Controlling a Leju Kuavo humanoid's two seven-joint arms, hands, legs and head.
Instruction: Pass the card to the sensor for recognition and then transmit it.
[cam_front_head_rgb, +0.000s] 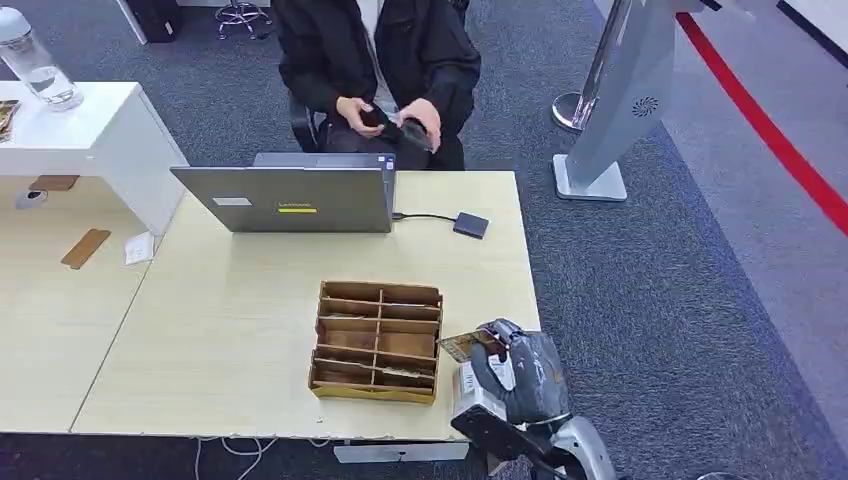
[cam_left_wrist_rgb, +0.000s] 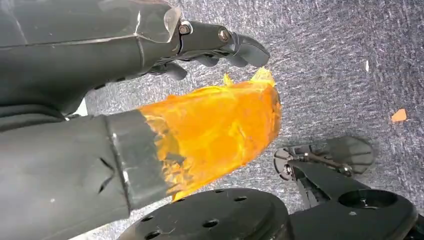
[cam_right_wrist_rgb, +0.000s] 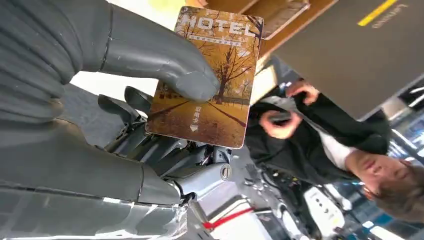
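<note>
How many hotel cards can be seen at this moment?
1: the hotel card pinched in the right hand, beside the wooden organizer. More may lie hidden in its compartments.

Compartmented box (cam_front_head_rgb: 378, 340) on table (cam_front_head_rgb: 220, 330) before laptop (cam_front_head_rgb: 290, 198), card (cam_front_head_rgb: 462, 346) held right of box, person (cam_front_head_rgb: 375, 60) seated behind laptop

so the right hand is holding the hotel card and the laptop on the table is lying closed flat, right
Not quite. The right hand does hold the hotel card, pinched under its thumb, but the laptop on the table is open, its lid standing upright with its back toward the robot. The head view shows this.
</note>
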